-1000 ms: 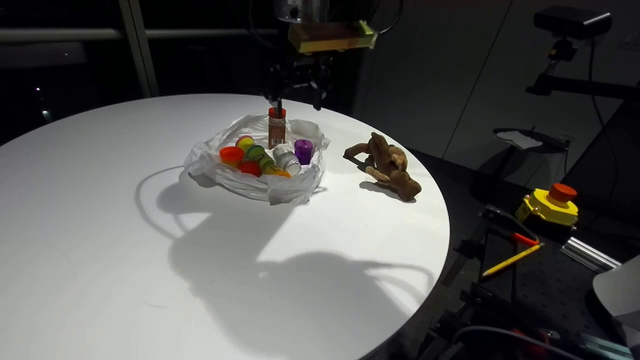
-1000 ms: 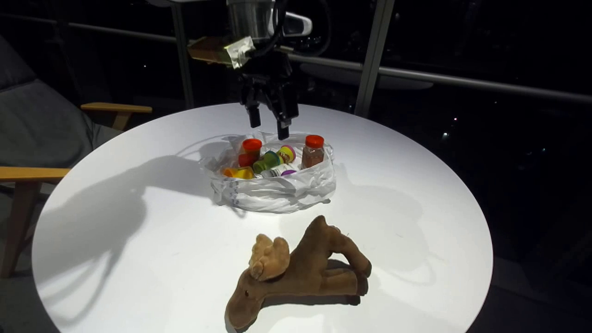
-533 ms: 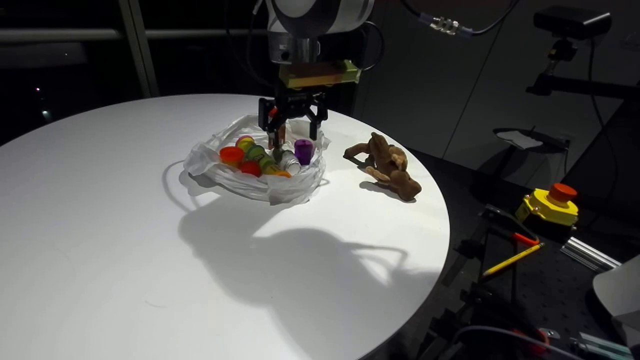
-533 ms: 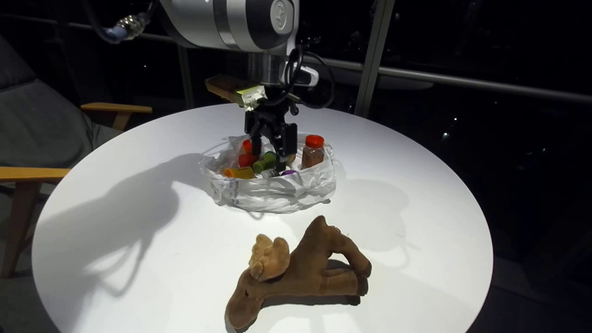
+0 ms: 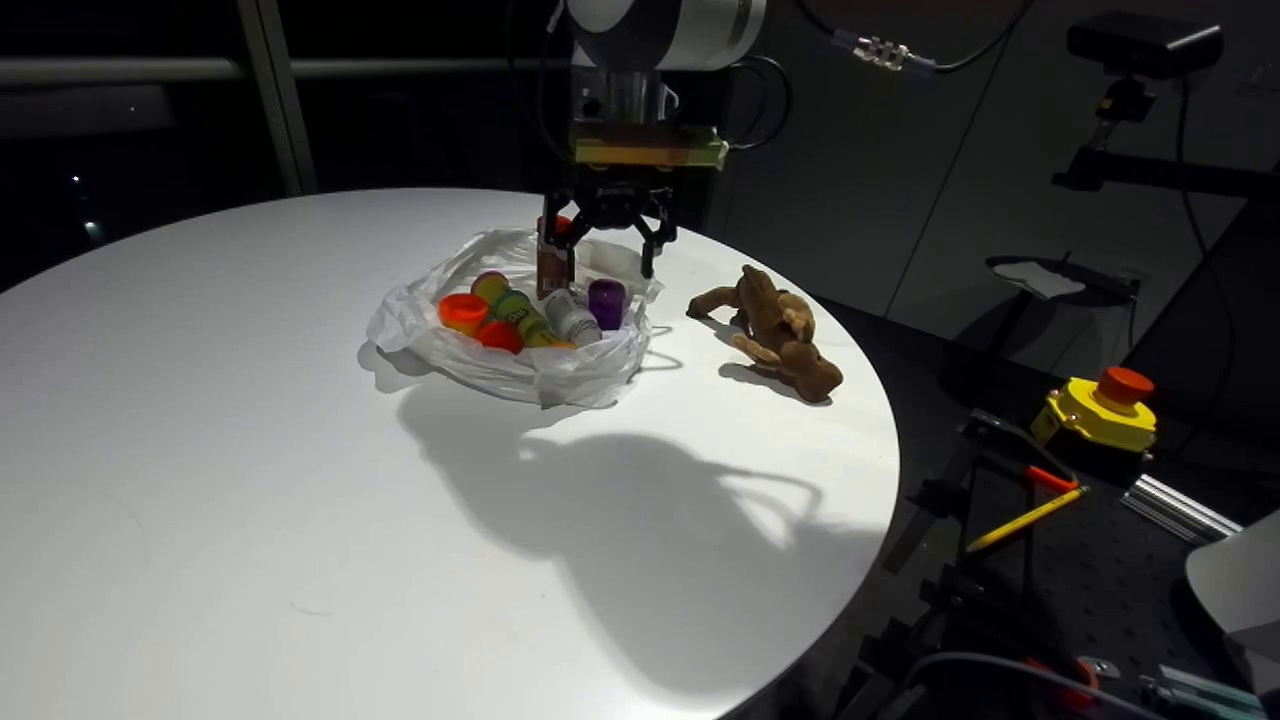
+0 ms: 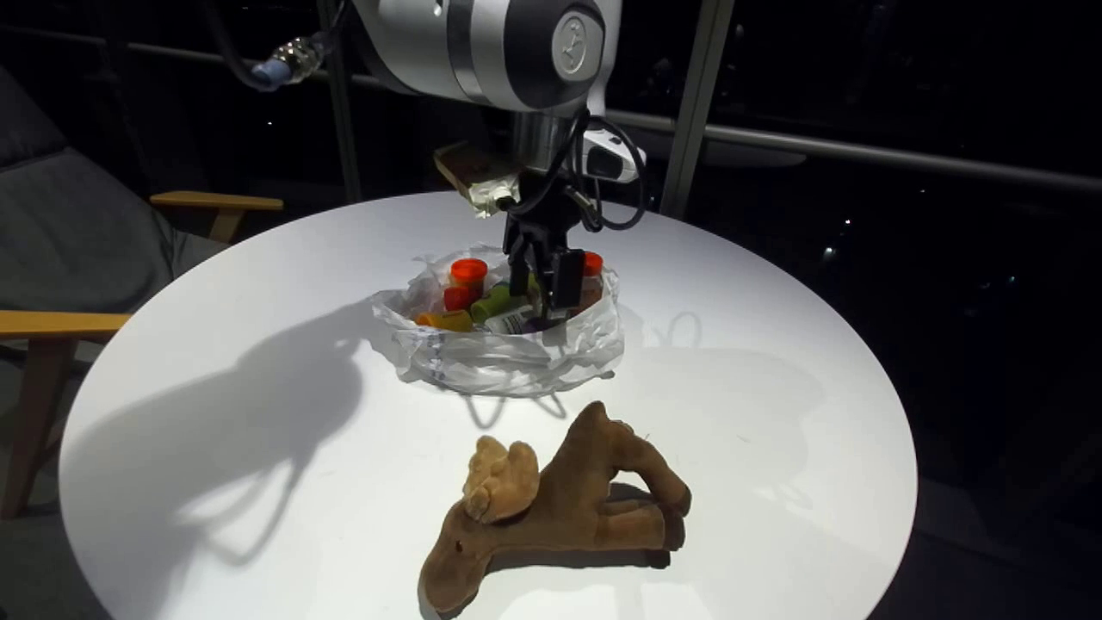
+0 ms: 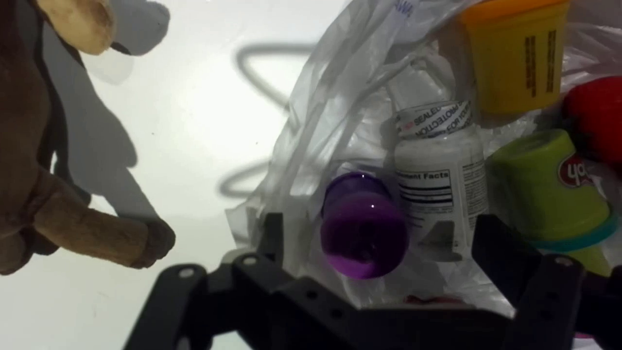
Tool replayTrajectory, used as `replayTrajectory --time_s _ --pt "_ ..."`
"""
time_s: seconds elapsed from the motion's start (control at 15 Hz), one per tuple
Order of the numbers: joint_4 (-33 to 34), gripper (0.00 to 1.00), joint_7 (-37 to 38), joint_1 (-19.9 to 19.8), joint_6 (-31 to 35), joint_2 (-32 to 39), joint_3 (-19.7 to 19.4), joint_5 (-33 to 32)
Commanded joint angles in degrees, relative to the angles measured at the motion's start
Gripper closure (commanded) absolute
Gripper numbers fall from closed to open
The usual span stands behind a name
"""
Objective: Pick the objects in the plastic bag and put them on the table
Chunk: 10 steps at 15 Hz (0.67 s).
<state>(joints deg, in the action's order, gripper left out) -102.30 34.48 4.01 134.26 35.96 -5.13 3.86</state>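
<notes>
A white plastic bag lies open on the round table, also in an exterior view. It holds a purple jar, a white bottle, a red-lidded spice jar, green tubs, an orange-lidded tub and a red one. My gripper is open and empty above the bag, also in an exterior view. In the wrist view my gripper has the purple jar between its fingers, nearer the left one, not gripped. The white bottle lies beside it.
A brown plush moose lies beside the bag, in front of it in an exterior view. The tub group also includes a yellow tub. A grey chair stands past the white table's edge.
My gripper has come down over the bag, then shifted right in both exterior views, from over the tubs and white bottle to the purple jar. It has stayed open. The objects have not visibly moved.
</notes>
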Motion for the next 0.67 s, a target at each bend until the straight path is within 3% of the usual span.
replayTrajectory --time_s 0.0,0.47,0.53,0.6 --pt "3.0 0.00 1.3 -0.9 -0.8 2.0 0.1 3.9" --pt "5.4 0.03 3.4 -2.0 -0.2 4.6 -0.2 6.7" --pt "5.7 0.26 3.7 -2.1 -0.1 5.0 -0.3 6.8" --pt "5.7 0.27 3.9 -2.2 -0.2 5.0 -0.3 7.0"
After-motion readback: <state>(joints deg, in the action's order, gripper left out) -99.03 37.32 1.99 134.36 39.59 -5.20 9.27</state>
